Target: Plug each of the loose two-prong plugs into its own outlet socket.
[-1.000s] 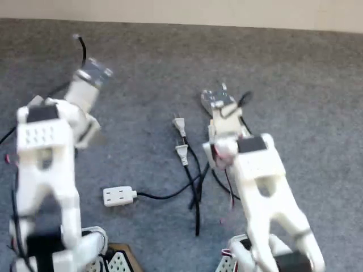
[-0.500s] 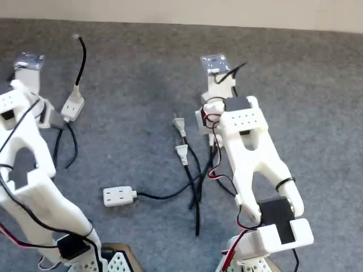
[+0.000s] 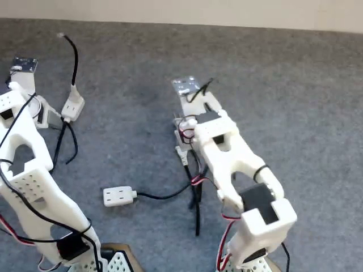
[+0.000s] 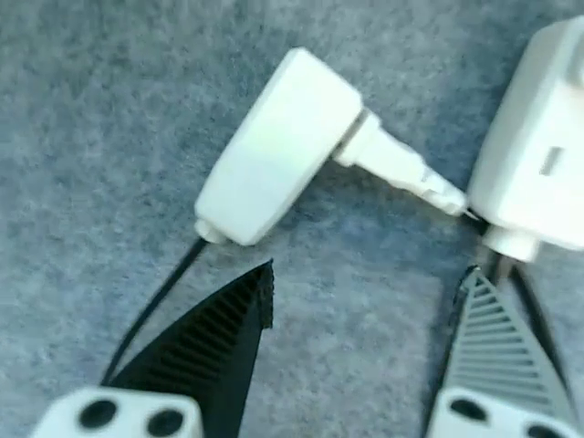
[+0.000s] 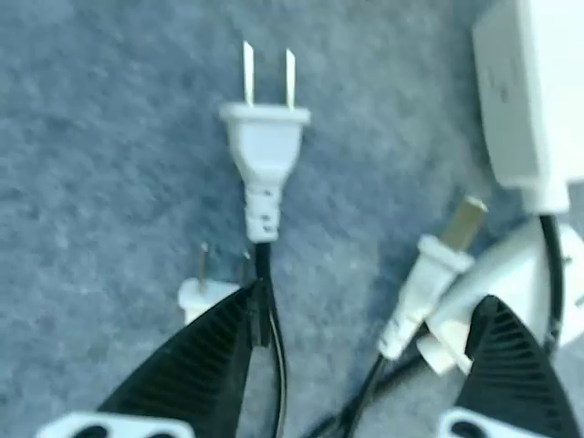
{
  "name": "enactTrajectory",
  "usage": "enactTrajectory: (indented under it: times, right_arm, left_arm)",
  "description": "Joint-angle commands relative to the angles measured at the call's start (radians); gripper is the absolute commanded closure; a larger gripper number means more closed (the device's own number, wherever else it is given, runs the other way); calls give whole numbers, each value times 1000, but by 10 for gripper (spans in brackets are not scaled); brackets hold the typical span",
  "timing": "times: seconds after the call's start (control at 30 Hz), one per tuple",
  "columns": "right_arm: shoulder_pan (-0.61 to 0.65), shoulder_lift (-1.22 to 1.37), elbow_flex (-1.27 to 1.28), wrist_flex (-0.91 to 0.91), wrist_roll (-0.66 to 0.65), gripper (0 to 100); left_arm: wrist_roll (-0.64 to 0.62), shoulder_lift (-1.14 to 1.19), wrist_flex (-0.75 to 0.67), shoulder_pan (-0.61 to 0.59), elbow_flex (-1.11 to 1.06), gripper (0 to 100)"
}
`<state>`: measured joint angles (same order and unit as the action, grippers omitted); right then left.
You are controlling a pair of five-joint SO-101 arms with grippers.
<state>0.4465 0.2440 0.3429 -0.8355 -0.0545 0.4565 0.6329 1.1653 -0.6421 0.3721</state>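
Observation:
My right gripper [image 5: 370, 301] hangs open just above the carpet. One white two-prong plug [image 5: 265, 137] lies ahead of it with its prongs pointing away. A second plug [image 5: 203, 294] is half hidden by one black finger [image 5: 214, 351]. A third plug [image 5: 429, 265] with a brass prong lies between the fingers, beside a white outlet block [image 5: 534, 100]. From above, the right arm [image 3: 218, 144] covers the plugs, and one plug [image 3: 181, 153] peeks out. My left gripper [image 4: 365, 283] is open over a white socket block [image 4: 274, 146] with a black cord, the block [image 3: 72, 106] at the far left.
A white outlet strip [image 3: 119, 196] lies near the front, its black cord [image 3: 170, 195] running under the right arm. Another white piece [image 4: 538, 173] sits close to the left socket block. Black cords [image 3: 62, 141] loop beside the left arm. Grey carpet stretches open at the right and back.
The left arm swung left and folded down low beside the far-left socket block. The right arm moved left and came down over the loose plugs, covering most of them.

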Motion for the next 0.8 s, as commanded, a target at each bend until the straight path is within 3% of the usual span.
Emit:
enactTrajectory:
  times: [0.0,0.13,0.4,0.77]
  right_arm:
    - [-5,87,-76,19,-15,681]
    - [-38,101,-85,18,-15,698]
    - [-53,97,-84,-51,-14,914]
    - [-73,90,-93,-54,17,936]
  left_arm:
    - [-3,-5,-5,-8,38,687]
    - [-3,-5,-5,-8,35,687]
    - [-3,-5,-3,-8,35,686]
    - [-2,-4,-3,-8,33,685]
